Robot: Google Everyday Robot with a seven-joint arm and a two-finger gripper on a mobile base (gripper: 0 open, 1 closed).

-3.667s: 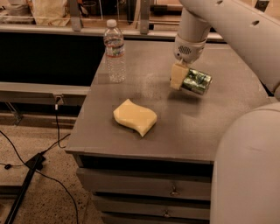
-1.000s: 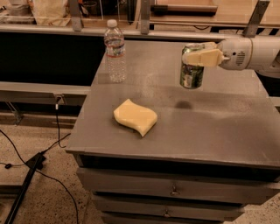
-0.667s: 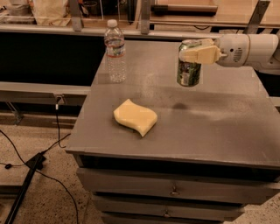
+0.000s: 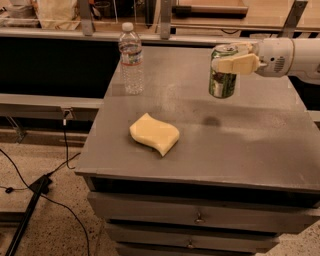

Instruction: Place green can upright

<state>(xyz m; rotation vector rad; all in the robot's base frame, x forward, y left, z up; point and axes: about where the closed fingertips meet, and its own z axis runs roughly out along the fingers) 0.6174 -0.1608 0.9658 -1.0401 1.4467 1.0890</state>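
**A:** What is cut off or hard to make out?

**B:** The grey table (image 4: 250, 145) loses its lowest drawer (image 4: 190, 244) at the 6 o'clock edge. The white arm (image 4: 295, 55) runs out of view at 3 o'clock, so only its forearm shows. The pale markings on the green can (image 4: 222, 84) are too blurred to read, and the can hides the far finger.

**A:** And the can against the gripper?

**B:** The gripper (image 4: 226, 61) reaches in level from 3 o'clock and is clamped on the can's upper half, with one tan finger (image 4: 241, 64) lying across the near side. The can stands upright, silver top up, and hangs clear of the tabletop. Its shadow (image 4: 212, 121) is a dark spot on the table at 6 o'clock from it.

**A:** What about the surface and the room?

**B:** A clear water bottle (image 4: 132, 60) with a white cap stands at 9 o'clock from the can, near the table's far-left corner. A yellow sponge (image 4: 154, 133) lies flat at about 8 o'clock from the can. Both are well apart from it. A black cable (image 4: 65, 145) trails down onto the speckled floor (image 4: 55, 220) at 7 o'clock. A shelf (image 4: 210, 10) crosses the back at 12 o'clock.
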